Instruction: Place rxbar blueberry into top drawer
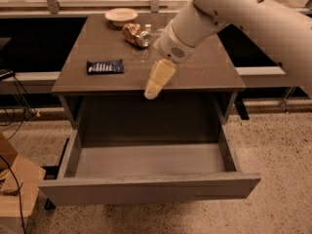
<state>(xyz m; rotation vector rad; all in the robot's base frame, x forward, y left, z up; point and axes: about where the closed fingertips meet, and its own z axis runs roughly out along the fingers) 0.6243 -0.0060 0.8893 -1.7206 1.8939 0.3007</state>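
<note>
The rxbar blueberry (105,67), a flat dark navy bar with white lettering, lies on the left part of the grey table top (204,72). The top drawer (146,191) is pulled out wide below the table's front edge, and nothing shows inside it. My gripper (157,80) hangs from the white arm over the front middle of the table top. It points down and to the left, about a hand-length right of the bar, and holds nothing that I can see.
A crumpled shiny can (136,35) lies on its side at the back of the table. A pale shallow bowl (121,16) stands behind it. A cardboard box (17,189) and cables sit on the floor at the left of the drawer.
</note>
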